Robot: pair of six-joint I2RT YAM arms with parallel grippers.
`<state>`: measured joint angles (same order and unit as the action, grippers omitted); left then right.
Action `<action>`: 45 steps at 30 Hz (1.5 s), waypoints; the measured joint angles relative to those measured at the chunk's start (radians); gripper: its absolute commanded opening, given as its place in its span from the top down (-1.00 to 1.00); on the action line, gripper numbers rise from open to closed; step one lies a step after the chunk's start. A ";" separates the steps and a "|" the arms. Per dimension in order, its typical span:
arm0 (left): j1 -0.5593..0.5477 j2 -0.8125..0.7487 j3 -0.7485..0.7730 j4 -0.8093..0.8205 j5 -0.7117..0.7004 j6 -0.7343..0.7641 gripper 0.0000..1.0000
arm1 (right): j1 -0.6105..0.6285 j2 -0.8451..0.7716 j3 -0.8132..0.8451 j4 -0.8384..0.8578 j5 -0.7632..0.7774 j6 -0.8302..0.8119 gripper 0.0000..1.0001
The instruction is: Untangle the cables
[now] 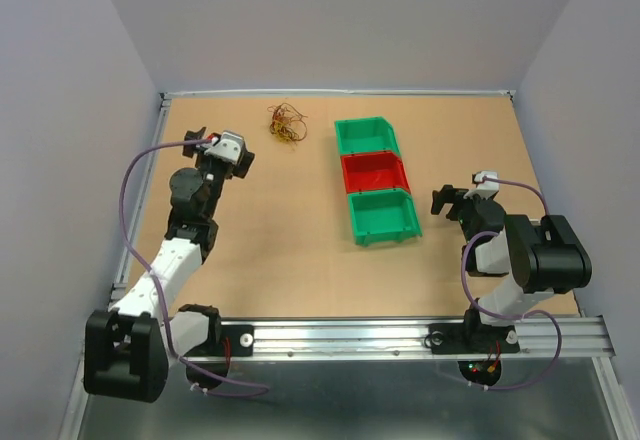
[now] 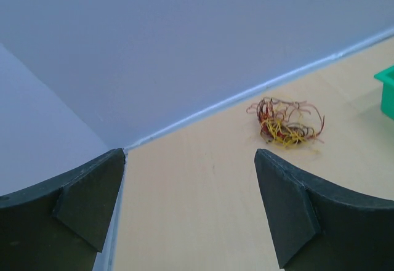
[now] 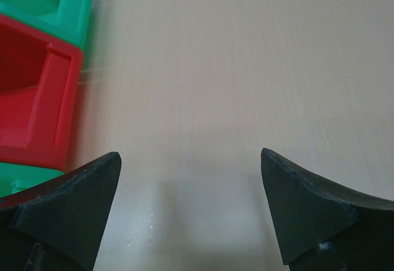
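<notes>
Pale wood tabletop [image 1: 290, 260], lilac-grey walls [image 1: 350, 20] — tangled red-yellow wiry cables [image 1: 287, 123] near far edge; left gripper [image 2: 189, 163], right gripper [image 3: 191, 166] — fingers apart.

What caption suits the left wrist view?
Open left gripper faces a tangled clump of thin red, yellow and dark cables.

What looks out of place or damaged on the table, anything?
Only the cables: one knotted clump of red, yellow and dark strands near the far edge of the table, left of the bins. Nothing looks spilled or broken. Left tool and right tool are open and empty.
</notes>
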<state>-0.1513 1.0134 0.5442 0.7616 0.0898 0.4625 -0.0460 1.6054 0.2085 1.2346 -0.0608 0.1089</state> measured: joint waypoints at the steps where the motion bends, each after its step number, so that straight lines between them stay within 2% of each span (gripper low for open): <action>1: 0.000 0.023 -0.001 -0.006 -0.001 0.012 -0.98 | 0.000 0.000 0.000 0.000 0.000 0.000 -1.00; 4: 0.000 0.166 0.050 -0.057 0.006 0.028 -0.97 | 0.000 0.000 0.000 0.000 0.000 0.000 -1.00; 9: 0.001 0.495 0.272 -0.224 0.077 0.031 -0.96 | 0.000 0.000 0.002 -0.001 -0.002 -0.002 -1.00; 15: 0.001 0.846 0.719 -0.413 0.124 0.002 -0.96 | 0.001 0.000 0.007 -0.001 -0.007 -0.008 -1.00; 18: 0.001 0.976 0.883 -0.482 0.144 -0.028 -0.96 | 0.008 -0.003 0.008 -0.006 0.002 -0.008 -1.00; 20: 0.001 1.032 0.938 -0.525 0.154 -0.048 -0.94 | 0.010 -0.021 0.008 -0.025 0.011 -0.008 -1.00; 26: -0.005 1.128 1.015 -0.628 0.190 -0.096 -0.84 | 0.018 -0.216 0.007 -0.094 0.045 -0.008 -1.00; 27: -0.007 1.141 1.030 -0.644 0.193 -0.103 -0.78 | 0.021 -0.263 0.007 -0.105 0.065 -0.002 -1.00; 28: -0.011 1.157 1.053 -0.661 0.196 -0.109 -0.56 | 0.022 -0.304 0.007 -0.114 0.080 0.008 -1.00; 30: -0.022 1.188 1.102 -0.691 0.195 -0.117 -0.38 | 0.026 -0.410 0.003 -0.143 0.126 0.084 -1.00; 36: -0.051 1.247 1.196 -0.754 0.190 -0.128 -0.30 | 0.028 -0.791 -0.093 -0.154 0.201 0.344 -1.00; 40: -0.057 1.299 1.298 -0.825 0.188 -0.128 -0.08 | 0.028 -0.933 -0.108 -0.213 0.218 0.431 -1.00; 41: -0.056 1.319 1.333 -0.835 0.185 -0.127 0.12 | 0.028 -0.946 -0.086 -0.261 0.211 0.442 -1.00; 42: -0.056 1.334 1.354 -0.838 0.180 -0.127 0.23 | 0.028 -0.946 -0.055 -0.307 0.202 0.447 -0.99; 44: -0.056 1.350 1.365 -0.848 0.173 -0.125 0.85 | 0.028 -0.935 0.018 -0.396 0.174 0.449 -0.99; 45: -0.056 1.352 1.365 -0.858 0.172 -0.124 1.00 | 0.028 -0.915 0.088 -0.452 0.152 0.449 -0.98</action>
<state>-0.2077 2.3657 1.9095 -0.0959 0.2615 0.3382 -0.0181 0.6907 0.2962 0.7822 0.0914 0.5579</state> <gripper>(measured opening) 0.278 0.996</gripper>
